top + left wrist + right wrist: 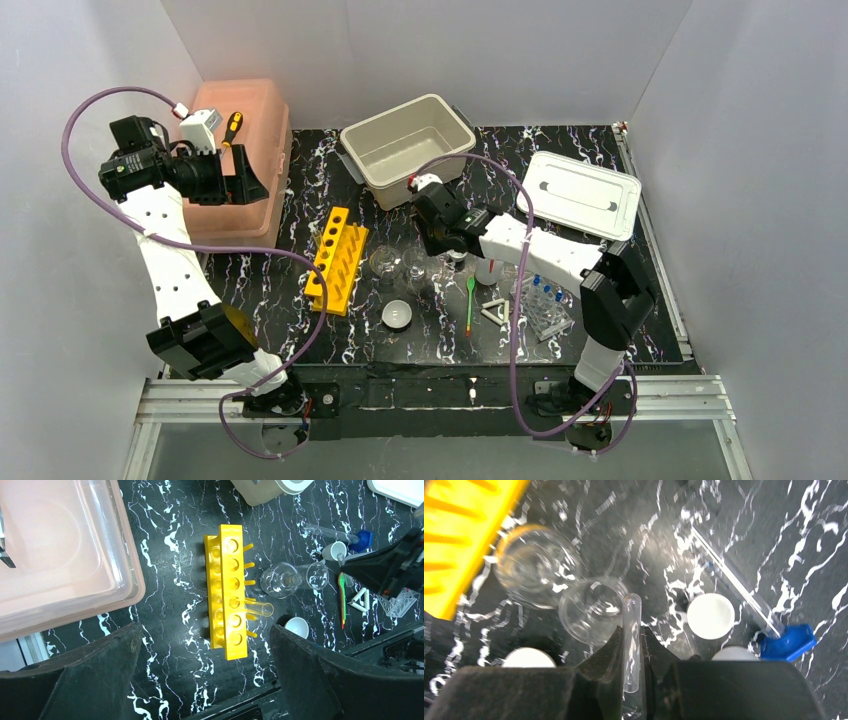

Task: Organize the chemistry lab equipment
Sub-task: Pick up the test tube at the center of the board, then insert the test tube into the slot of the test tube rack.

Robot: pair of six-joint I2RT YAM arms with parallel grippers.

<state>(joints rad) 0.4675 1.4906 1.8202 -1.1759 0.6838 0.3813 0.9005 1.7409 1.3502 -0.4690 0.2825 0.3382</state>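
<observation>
Right gripper (633,645) up close, clamped on a clear glass tube (632,625) that runs crosswise to the fingers, probably tilted, though blur hides it. Yellow rack (338,258) lies to its left, lengthways near-to-far, with a flask (384,262) between them. Left gripper (204,630) hangs spread wide, holding nothing.

The premises presented as a robot test cell — plain white panels (60,60) enclosed a black marbled table (560,140), a left arm (175,260) and a right arm (540,250) stood at an aluminium rail (680,388) on its near edge, and a yellow tube rack (338,262) and clear flask (383,262) lay on it.
</observation>
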